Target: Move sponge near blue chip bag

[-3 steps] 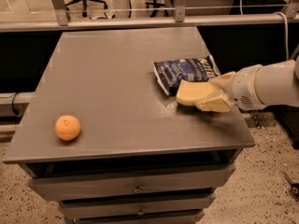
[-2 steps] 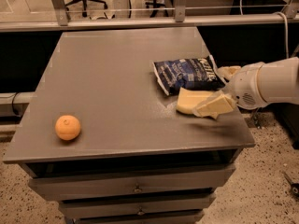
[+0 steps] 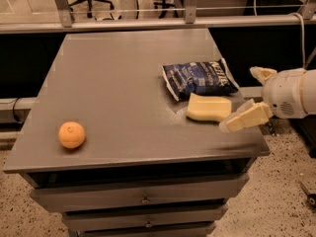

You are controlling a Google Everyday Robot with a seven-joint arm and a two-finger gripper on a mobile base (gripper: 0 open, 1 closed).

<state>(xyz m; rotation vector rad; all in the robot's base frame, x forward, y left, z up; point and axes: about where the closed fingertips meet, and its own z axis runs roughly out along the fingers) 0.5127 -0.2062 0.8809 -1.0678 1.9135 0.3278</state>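
The pale yellow sponge (image 3: 208, 108) lies flat on the grey table top (image 3: 123, 83), right in front of the dark blue chip bag (image 3: 199, 79) and touching or nearly touching its near edge. My gripper (image 3: 249, 95) is at the table's right edge, just right of the sponge and clear of it. Its two cream fingers are spread wide apart and hold nothing. One finger (image 3: 246, 118) reaches toward the sponge's right end; the other sits farther back, near the bag's right side.
A round orange fruit (image 3: 71, 135) sits at the front left of the table. The table has drawers below its front edge (image 3: 143, 199). A metal rail (image 3: 148, 21) runs behind it, with office chairs beyond.
The gripper has let go of the sponge, which now lies on the table by the bag. The gripper has opened and drawn back to the right.
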